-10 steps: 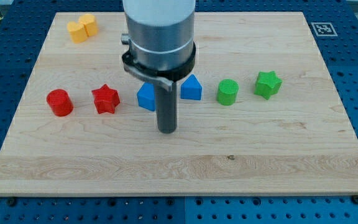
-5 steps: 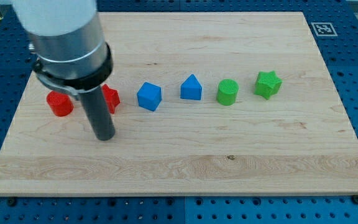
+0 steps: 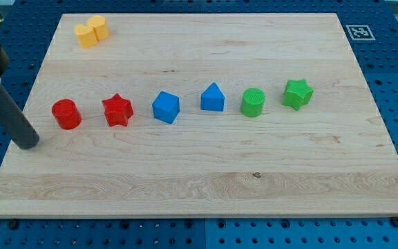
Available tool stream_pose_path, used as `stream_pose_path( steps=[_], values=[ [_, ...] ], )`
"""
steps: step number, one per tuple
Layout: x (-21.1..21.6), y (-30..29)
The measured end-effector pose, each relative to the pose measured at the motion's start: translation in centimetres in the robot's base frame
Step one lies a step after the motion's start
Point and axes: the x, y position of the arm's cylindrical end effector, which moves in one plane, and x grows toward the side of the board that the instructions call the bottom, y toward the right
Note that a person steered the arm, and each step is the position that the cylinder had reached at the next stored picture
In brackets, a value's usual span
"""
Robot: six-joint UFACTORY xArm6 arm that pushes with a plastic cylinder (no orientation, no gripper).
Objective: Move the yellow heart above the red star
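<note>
Two yellow blocks touch each other at the board's top left; the left one (image 3: 84, 34) looks like the yellow heart, the right one (image 3: 98, 27) is a small yellow block whose shape I cannot make out. The red star (image 3: 117, 110) lies in the left part of a row across the board's middle. My tip (image 3: 28, 144) rests near the board's left edge, below and left of the red cylinder (image 3: 66, 113), apart from every block and far below the yellow heart.
The row runs on to the right: a blue cube (image 3: 165, 106), a blue house-shaped block (image 3: 213, 97), a green cylinder (image 3: 253, 102), a green star (image 3: 298, 93). The wooden board (image 3: 206, 187) lies on a blue perforated table; a marker tag (image 3: 358, 32) sits at its top right corner.
My tip has swept left along the board, from below the blue cube, past the red star, to the left edge. No block has moved.
</note>
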Motion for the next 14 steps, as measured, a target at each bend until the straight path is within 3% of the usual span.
stream_pose_path(
  steps=[10, 12, 14],
  values=[
    [-31.2, -2.6],
    [-31.5, -2.4],
    [-28.2, -2.4]
  ],
)
